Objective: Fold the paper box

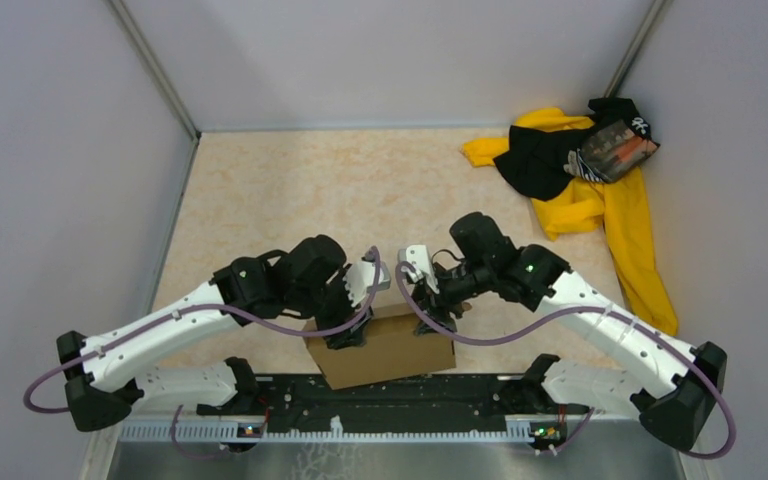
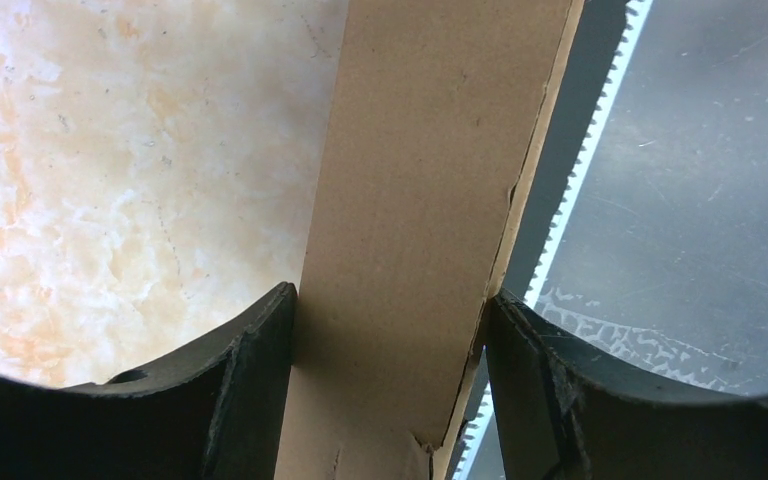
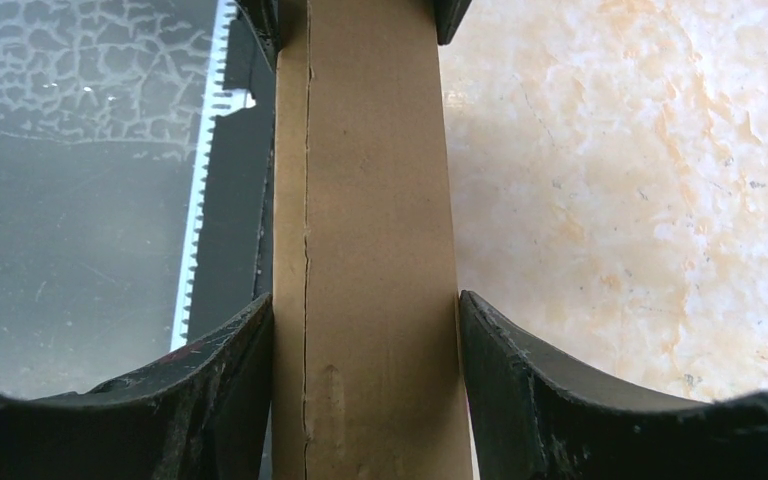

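The paper box (image 1: 385, 350) is plain brown cardboard, held up in the air between my two arms above the table's front edge. My left gripper (image 1: 345, 335) is shut on its left end; in the left wrist view the box (image 2: 415, 230) fills the gap between the two black fingers (image 2: 250, 390). My right gripper (image 1: 438, 305) is shut on its right end; in the right wrist view the box (image 3: 365, 250) is pressed between both fingers (image 3: 520, 390). At the top of the right wrist view the left gripper's fingertips (image 3: 260, 15) clamp the far end.
A yellow-and-black cloth pile (image 1: 585, 185) lies at the back right by the wall. A dark mounting rail with a toothed white strip (image 1: 360, 425) runs along the front edge. Grey walls close in the left, back and right sides of the marbled tabletop (image 1: 360, 200).
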### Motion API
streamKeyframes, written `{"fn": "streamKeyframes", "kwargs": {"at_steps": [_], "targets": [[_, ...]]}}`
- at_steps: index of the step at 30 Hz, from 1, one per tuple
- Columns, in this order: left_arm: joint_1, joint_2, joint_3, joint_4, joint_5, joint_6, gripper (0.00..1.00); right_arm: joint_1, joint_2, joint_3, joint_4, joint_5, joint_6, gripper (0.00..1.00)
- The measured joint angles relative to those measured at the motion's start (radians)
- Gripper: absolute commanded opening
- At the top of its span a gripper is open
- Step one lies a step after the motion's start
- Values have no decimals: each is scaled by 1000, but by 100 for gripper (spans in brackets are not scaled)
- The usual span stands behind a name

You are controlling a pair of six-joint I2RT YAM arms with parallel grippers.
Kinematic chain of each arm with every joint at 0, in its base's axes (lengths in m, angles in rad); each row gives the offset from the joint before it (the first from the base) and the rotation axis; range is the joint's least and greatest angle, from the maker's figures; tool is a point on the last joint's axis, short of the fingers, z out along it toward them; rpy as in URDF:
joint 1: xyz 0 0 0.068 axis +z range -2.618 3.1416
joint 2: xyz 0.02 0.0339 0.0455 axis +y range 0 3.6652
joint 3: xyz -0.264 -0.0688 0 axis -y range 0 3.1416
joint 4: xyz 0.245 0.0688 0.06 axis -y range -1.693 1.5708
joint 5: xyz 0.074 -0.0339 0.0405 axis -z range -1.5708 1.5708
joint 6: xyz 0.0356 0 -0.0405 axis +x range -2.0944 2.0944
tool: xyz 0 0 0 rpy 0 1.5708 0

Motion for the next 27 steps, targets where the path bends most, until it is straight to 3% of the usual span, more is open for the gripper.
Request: {"fn": "streamKeyframes", "kwargs": {"at_steps": [2, 7, 13, 19, 25, 27], "targets": [[-2, 17, 4, -5, -23, 3, 57, 0, 13, 0, 2, 12, -6, 27], [-2, 51, 23, -24, -60, 11, 56, 0, 26, -16, 25, 38, -11, 55], [-7, 64, 32, -16, -103, 17, 57, 0, -40, -62, 108, 92, 51, 77], [-3, 108, 51, -11, -169, 1, 56, -5, -118, -61, 216, 185, 157, 82], [-4, 149, 73, 21, -186, -2, 56, -5, -128, -59, 225, 269, 201, 83], [-4, 163, 83, 26, -193, -1, 56, -8, -142, -60, 225, 315, 210, 88]]}}
